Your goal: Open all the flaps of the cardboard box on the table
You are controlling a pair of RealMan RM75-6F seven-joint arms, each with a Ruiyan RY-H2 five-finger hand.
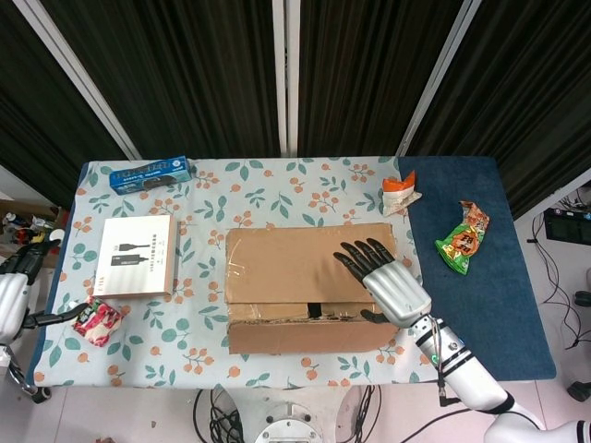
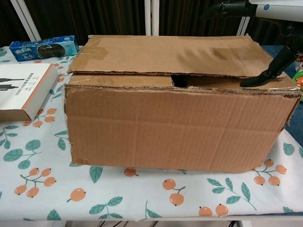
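The brown cardboard box (image 1: 295, 277) sits mid-table with its top flaps lying flat; the far flap (image 2: 170, 54) overlaps the two side flaps, leaving a small dark gap (image 2: 180, 81) at the seam. My right hand (image 1: 386, 281) hovers over the right end of the box top with its fingers spread. Its thumb tip (image 2: 258, 80) touches the right side flap by the seam, and nothing is held. The same hand's fingers (image 2: 227, 8) show above the box in the chest view. At the table's left edge, my left hand (image 1: 13, 293) is partly cut off and holds nothing.
A white flat box (image 1: 137, 256) and a blue carton (image 1: 150, 172) lie to the left. A red packet (image 1: 94, 320) sits beside my left hand. An orange-white wrapper (image 1: 401, 194) and a green snack bag (image 1: 462, 238) lie at the right, by the blue cloth (image 1: 489, 305).
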